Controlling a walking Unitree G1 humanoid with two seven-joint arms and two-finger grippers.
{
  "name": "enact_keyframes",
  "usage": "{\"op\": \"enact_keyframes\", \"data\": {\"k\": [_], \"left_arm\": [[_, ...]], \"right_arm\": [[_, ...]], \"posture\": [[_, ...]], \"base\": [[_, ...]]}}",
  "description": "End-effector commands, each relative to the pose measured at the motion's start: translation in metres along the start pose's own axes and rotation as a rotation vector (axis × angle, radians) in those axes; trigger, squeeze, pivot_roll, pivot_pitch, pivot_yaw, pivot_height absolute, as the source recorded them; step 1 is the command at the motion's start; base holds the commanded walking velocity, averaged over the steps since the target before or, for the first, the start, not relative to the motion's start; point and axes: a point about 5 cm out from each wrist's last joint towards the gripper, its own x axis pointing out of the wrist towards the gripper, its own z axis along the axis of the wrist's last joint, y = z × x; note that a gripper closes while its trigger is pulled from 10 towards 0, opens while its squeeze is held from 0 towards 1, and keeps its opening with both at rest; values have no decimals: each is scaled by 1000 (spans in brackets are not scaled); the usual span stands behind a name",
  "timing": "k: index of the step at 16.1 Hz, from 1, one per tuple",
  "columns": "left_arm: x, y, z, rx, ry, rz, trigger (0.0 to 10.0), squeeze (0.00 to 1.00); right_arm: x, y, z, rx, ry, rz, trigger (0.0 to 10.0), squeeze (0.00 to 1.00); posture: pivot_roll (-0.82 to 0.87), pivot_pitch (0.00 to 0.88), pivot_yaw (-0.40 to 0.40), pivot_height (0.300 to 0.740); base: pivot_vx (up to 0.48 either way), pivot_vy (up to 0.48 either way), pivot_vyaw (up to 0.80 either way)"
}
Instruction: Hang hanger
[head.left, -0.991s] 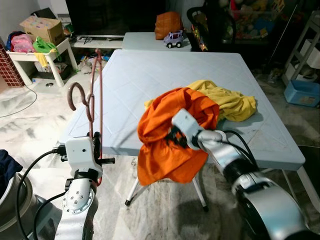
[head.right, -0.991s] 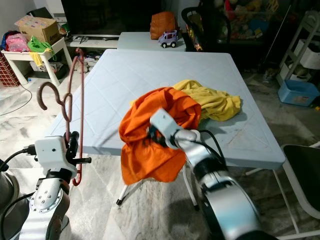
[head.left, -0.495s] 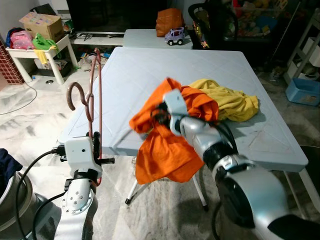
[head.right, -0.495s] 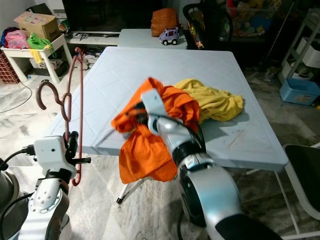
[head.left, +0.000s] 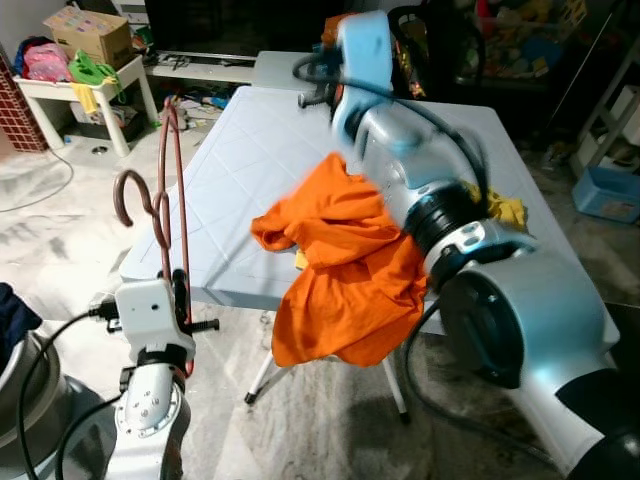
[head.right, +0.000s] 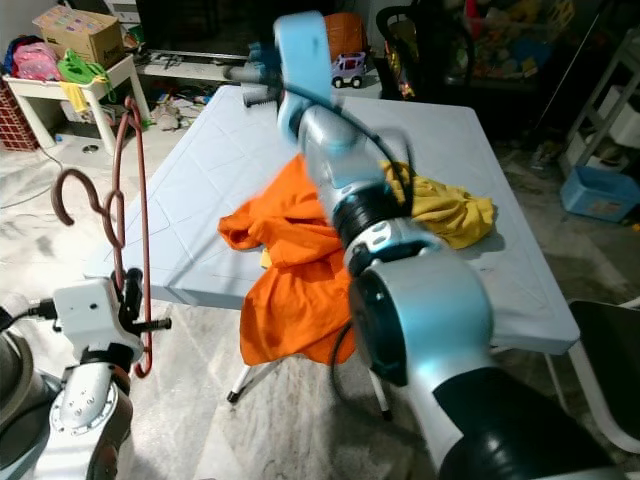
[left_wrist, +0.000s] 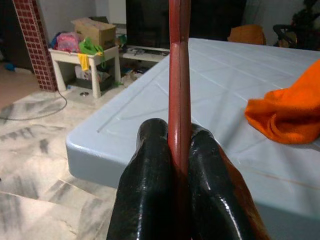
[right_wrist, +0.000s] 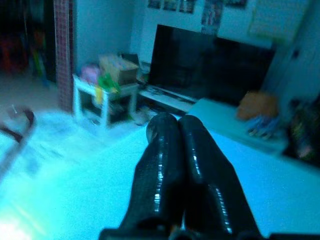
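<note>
- The hanger (head.left: 168, 205) is dark red, with a curled hook sticking out to the left partway up, and it stands upright off the near left corner of the table (head.left: 262, 160), over the floor.
- The left hand (left_wrist: 172, 137) grips the hanger's lower rod, its two black fingers (left_wrist: 150, 165) pressed tight against either side of the red bar; the hand sits above the table's edge height, just outside that corner.
- The right hand (right_wrist: 172, 127) is raised high above the table's far side, blurred in the head views, its arm (head.left: 420, 170) stretching up across the table's middle; the wrist view shows its two fingers (right_wrist: 200, 170) pressed together with nothing between them.
- An orange garment (head.left: 345, 260) lies on the table near its front edge and drapes down over that edge toward the floor.
- A yellow garment (head.right: 445, 210) lies on the table just behind the orange one, toward the table's right side, partly hidden by the right arm.
- A second small table with a toy car (head.right: 348, 68) stands beyond the table's far edge.
- A low white side table holding a cardboard box (head.left: 88, 30) and coloured bags stands well to the left of the table's far corner.
- A blue tub (head.left: 606, 192) sits on the floor to the right of the table.
</note>
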Motion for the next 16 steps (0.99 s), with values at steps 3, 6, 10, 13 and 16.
{"op": "enact_keyframes", "data": {"k": [3, 6, 10, 13, 16], "left_arm": [[0, -1, 7, 2, -29, 3, 10000, 0], [1, 0, 5, 2, -25, 3, 10000, 0], [5, -10, 5, -6, -22, -40, 10000, 0], [6, -8, 4, 1, -21, -48, 10000, 0], [8, -7, 4, 4, -20, -52, 10000, 0]], "right_arm": [[-14, 7, -51, -108, 151, 193, 10000, 1000], [-26, -19, -68, -30, 179, 178, 10000, 1000], [-51, -58, -96, 48, 207, 102, 10000, 1000], [-77, -71, -125, 105, 258, 171, 10000, 1000], [-88, -73, -124, 178, 194, 325, 10000, 1000]], "posture": [[170, 0, -85, 740], [148, 0, -74, 740], [121, 0, -56, 740], [107, 0, -41, 740], [101, 0, -36, 740]], "base": [[0, 0, 0], [0, 0, 0], [0, 0, 0], [0, 0, 0], [0, 0, 0]]}}
